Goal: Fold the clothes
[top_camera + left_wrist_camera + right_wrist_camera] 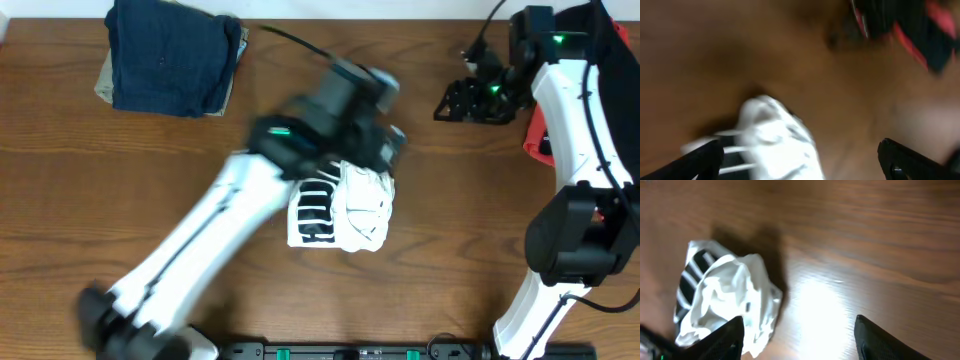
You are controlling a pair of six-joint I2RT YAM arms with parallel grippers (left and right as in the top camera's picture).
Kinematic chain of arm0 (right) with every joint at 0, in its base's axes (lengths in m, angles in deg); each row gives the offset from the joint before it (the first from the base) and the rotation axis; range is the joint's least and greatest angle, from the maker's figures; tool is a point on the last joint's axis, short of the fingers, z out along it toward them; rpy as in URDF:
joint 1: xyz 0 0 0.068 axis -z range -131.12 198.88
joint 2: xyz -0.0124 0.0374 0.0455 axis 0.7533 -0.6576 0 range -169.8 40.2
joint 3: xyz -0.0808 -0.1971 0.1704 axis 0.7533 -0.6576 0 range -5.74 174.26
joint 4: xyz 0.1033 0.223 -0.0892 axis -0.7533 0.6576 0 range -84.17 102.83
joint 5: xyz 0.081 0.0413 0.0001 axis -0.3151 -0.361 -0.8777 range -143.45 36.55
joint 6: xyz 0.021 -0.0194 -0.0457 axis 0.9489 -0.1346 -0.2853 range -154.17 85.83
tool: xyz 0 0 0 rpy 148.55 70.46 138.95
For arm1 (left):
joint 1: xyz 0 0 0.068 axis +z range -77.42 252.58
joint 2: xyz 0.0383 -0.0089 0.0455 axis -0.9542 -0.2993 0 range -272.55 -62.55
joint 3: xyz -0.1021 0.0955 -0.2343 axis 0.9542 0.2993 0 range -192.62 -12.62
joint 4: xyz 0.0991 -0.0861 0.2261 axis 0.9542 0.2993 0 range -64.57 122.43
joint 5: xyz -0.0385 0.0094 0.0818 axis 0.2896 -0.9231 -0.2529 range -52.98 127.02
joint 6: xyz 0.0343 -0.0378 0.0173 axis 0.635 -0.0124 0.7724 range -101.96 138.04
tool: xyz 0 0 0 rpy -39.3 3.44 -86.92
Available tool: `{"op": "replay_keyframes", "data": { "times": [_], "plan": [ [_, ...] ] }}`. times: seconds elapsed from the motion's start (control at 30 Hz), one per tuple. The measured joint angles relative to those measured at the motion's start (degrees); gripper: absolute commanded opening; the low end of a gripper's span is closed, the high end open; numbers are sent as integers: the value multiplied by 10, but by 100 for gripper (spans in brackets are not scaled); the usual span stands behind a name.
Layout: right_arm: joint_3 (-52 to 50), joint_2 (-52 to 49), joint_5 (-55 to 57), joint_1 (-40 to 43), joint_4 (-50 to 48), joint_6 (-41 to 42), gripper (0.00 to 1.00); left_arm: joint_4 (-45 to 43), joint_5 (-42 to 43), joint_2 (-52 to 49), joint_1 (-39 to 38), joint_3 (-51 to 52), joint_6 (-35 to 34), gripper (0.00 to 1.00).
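Observation:
The white T-shirt with a black striped print point(345, 210) lies crumpled in a heap at the table's middle. My left gripper point(385, 140) is blurred, just above the heap's far edge. In the left wrist view its fingers point(800, 150) are open, with the white shirt point(775, 145) below and between them. My right gripper point(465, 100) is at the back right, well apart from the shirt. In the right wrist view it point(800, 322) is open and empty, and the shirt point(725, 295) lies off to the left.
A folded navy garment point(170, 55) rests on a tan one point(105, 85) at the back left. A red and black garment point(538, 140) lies at the right edge behind my right arm and shows in the left wrist view point(910, 25). The wooden table point(450, 220) is bare elsewhere.

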State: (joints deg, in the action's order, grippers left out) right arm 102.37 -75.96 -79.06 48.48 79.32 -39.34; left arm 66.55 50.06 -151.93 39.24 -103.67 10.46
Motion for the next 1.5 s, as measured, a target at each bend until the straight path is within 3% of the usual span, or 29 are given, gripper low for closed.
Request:
{"op": "replay_keyframes", "data": {
  "times": [0.13, 0.3, 0.73, 0.83, 1.0, 1.2, 1.5],
  "plan": [
    [0, 0, -10, -61, 7, -12, 63, 51, -62, 61, 77, -13, 0, 98],
    [-8, 0, -18, -148, 3, -16, 62, 122, -115, 50, 146, -12, 0, 98],
    [-96, 0, -21, -257, -64, 5, 54, 166, -139, 26, 223, 23, 0, 98],
    [-123, 0, -21, -275, -82, 15, 43, 172, -146, 26, 224, 23, 0, 98],
    [-142, 0, -17, -290, -93, 32, 1, 174, -148, 26, 224, 23, 0, 98],
    [-142, 0, 0, -274, -73, 49, 1, 174, -149, 26, 224, 23, 0, 98],
    [-164, 20, 119, -202, -26, 89, 2, 174, -150, 26, 224, 23, 0, 98]
  ]
}}
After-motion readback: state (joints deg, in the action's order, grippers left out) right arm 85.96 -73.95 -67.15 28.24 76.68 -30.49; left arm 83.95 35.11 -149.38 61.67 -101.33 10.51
